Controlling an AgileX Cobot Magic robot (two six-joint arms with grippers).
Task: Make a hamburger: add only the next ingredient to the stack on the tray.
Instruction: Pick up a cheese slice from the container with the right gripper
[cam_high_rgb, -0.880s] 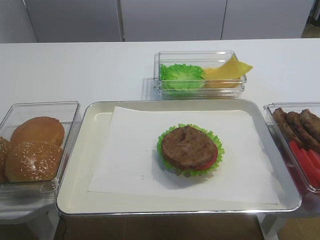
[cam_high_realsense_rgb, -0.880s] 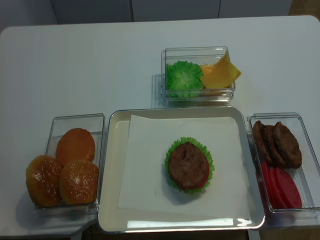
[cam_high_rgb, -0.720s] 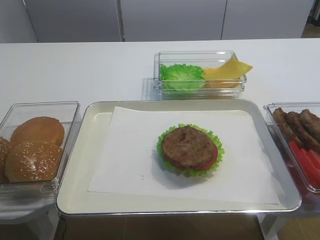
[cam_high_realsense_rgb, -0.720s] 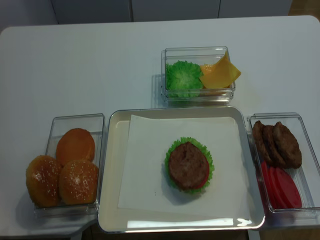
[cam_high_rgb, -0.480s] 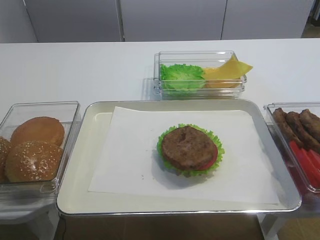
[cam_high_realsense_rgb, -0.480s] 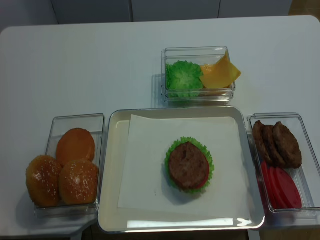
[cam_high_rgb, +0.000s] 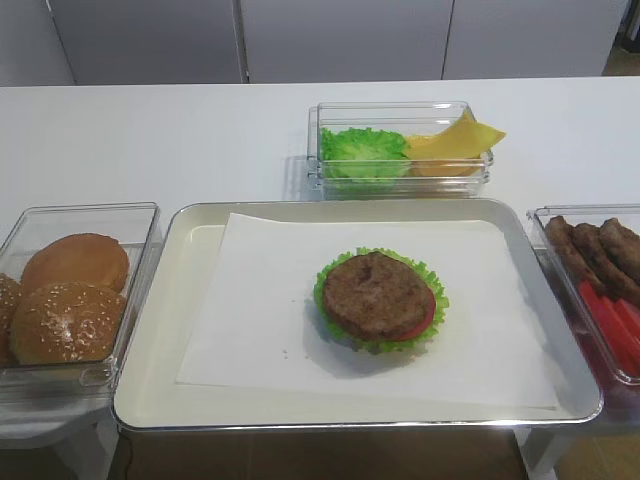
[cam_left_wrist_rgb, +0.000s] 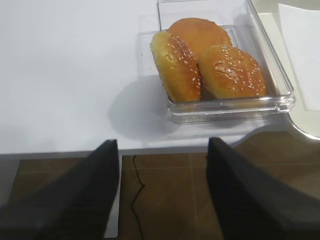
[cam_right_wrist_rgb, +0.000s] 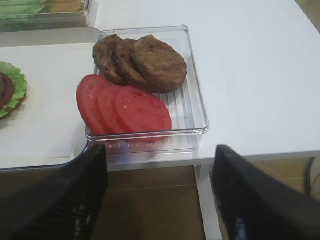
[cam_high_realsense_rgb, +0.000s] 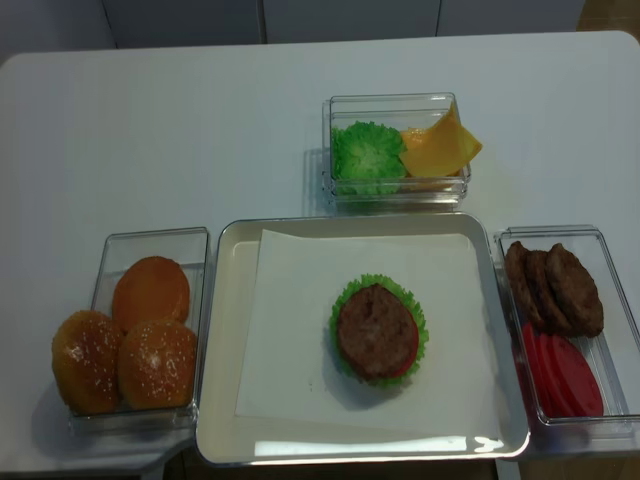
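Note:
The stack (cam_high_rgb: 379, 298) (cam_high_realsense_rgb: 378, 330), a brown patty over tomato and lettuce, sits on the paper-lined metal tray (cam_high_rgb: 150, 340) (cam_high_realsense_rgb: 222, 340). Yellow cheese (cam_high_rgb: 455, 142) (cam_high_realsense_rgb: 438, 146) leans out of the far clear bin, beside green lettuce (cam_high_rgb: 364, 150). Neither gripper shows in the high views. My right gripper (cam_right_wrist_rgb: 159, 192) hangs open just off the table's front edge, before the patty and tomato bin, empty. In the left wrist view my left gripper (cam_left_wrist_rgb: 162, 187) is open and empty, off the table edge in front of the bun bin.
A clear bin of sesame buns (cam_high_rgb: 70, 295) (cam_left_wrist_rgb: 210, 65) stands left of the tray. Another bin with loose patties (cam_right_wrist_rgb: 140, 60) and tomato slices (cam_right_wrist_rgb: 125, 107) stands right of it. The floor lies beneath both grippers.

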